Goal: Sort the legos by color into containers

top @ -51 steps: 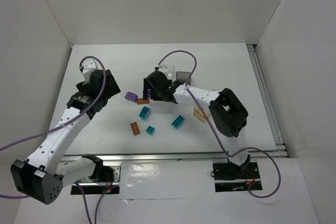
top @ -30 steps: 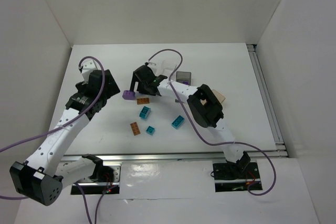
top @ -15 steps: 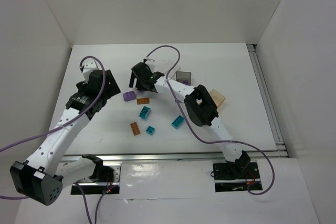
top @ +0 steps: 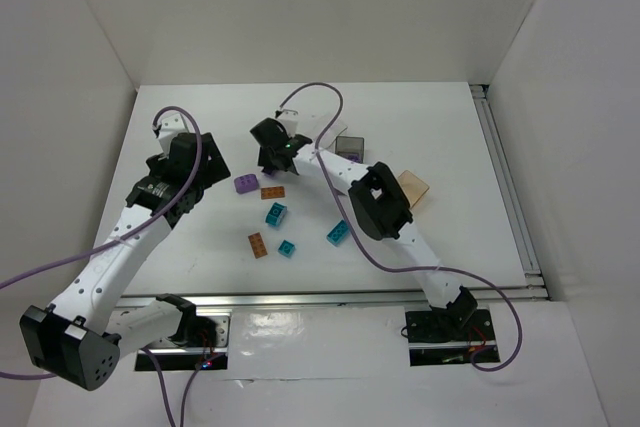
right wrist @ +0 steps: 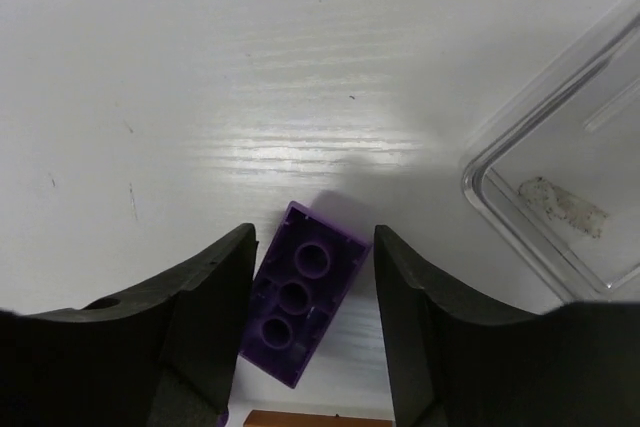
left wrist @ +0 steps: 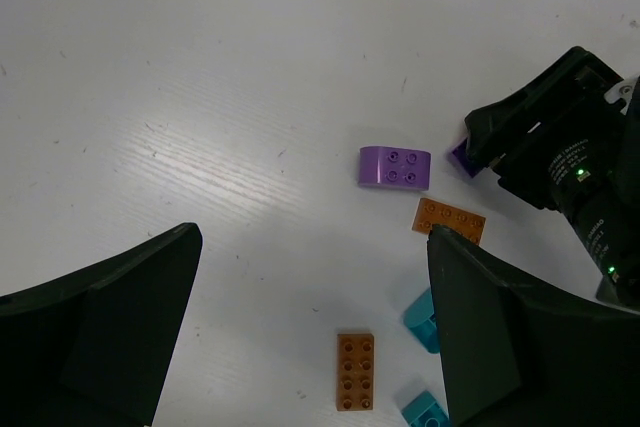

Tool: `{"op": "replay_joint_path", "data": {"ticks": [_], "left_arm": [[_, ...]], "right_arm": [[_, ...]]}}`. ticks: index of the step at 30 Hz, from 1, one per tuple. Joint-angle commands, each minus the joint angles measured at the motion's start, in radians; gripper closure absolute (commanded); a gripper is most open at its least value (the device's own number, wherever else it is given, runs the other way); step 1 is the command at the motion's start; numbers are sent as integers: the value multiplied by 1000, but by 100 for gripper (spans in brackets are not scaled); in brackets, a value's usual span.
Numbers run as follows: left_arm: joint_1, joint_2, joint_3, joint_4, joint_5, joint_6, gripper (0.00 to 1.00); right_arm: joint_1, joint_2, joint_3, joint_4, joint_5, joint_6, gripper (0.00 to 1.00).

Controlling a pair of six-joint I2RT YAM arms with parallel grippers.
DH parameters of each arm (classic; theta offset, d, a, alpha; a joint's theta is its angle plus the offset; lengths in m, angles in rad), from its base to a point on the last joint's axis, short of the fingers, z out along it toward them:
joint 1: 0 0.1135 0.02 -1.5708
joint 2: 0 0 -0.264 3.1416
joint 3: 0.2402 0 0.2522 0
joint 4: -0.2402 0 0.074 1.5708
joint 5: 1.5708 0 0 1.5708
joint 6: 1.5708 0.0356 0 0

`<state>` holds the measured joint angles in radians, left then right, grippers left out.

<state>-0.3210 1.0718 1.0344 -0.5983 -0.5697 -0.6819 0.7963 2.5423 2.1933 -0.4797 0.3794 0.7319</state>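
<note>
We count three teal legos (top: 276, 213), two orange legos (top: 258, 245), two purple legos (top: 246, 184). Three containers: clear tray (right wrist: 600, 147), grey tray (top: 350, 144), tan tray (top: 413, 188). Right gripper (right wrist: 313, 237) narrowed around dark purple lego (right wrist: 300, 292) beside clear tray; firm hold we cannot tell. Left gripper (left wrist: 313, 237) wide open, empty.

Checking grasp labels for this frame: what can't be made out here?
Right wrist view: whether the right gripper grips the purple brick; shadow hides the contact.
Right wrist view: clear container, cut off by the frame edge.
Top view: dark container contents, too small.
</note>
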Motion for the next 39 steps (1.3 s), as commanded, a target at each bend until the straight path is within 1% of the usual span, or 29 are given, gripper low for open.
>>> {"op": "replay_joint_path", "data": {"ticks": [1, 3, 4, 6, 7, 10, 11, 16, 20, 22, 23, 27, 28, 29, 30, 34, 39], "left_arm": [[7, -1, 3, 26, 4, 18, 0], [7, -1, 3, 26, 4, 18, 0], [7, -1, 3, 26, 4, 18, 0], [7, -1, 3, 26, 13, 18, 0], [7, -1, 3, 26, 13, 18, 0], [7, -1, -7, 26, 13, 9, 0], [7, -1, -7, 26, 13, 8, 0], [7, 19, -7, 26, 22, 8, 0], [7, 40, -7, 26, 33, -1, 0], [7, 63, -7, 26, 42, -10, 0], [7, 63, -7, 26, 42, -10, 0], [7, 105, 3, 26, 83, -19, 0], [7, 105, 3, 47, 108, -1, 0], [7, 137, 3, 69, 137, 19, 1], [7, 157, 3, 69, 158, 19, 1], [7, 256, 41, 55, 197, 19, 1], [-3, 350, 72, 55, 237, 10, 1]], "right_arm": [[34, 49, 7, -102, 65, -15, 44], [46, 39, 6, -102, 85, -15, 48], [55, 26, 6, -112, 102, -28, 54], [55, 10, 6, -112, 117, -39, 60], [66, -10, 6, -123, 137, -52, 65], [75, -60, -21, -108, 151, -84, 73], [75, -110, -53, -82, 151, -100, 76], [75, -283, -171, -2, 160, -134, 76], [64, -440, -303, 33, 194, -146, 76], [52, -491, -352, 55, 205, -146, 76], [40, -535, -404, 55, 219, -146, 76], [-15, -612, -515, 76, 230, -146, 76], [-47, -623, -535, 76, 230, -135, 76], [-66, -632, -555, 76, 230, -135, 76], [-84, -651, -596, 85, 221, -135, 76], [-166, -663, -667, 105, 197, -135, 76], [-195, -637, -685, 105, 191, -135, 75]]}}
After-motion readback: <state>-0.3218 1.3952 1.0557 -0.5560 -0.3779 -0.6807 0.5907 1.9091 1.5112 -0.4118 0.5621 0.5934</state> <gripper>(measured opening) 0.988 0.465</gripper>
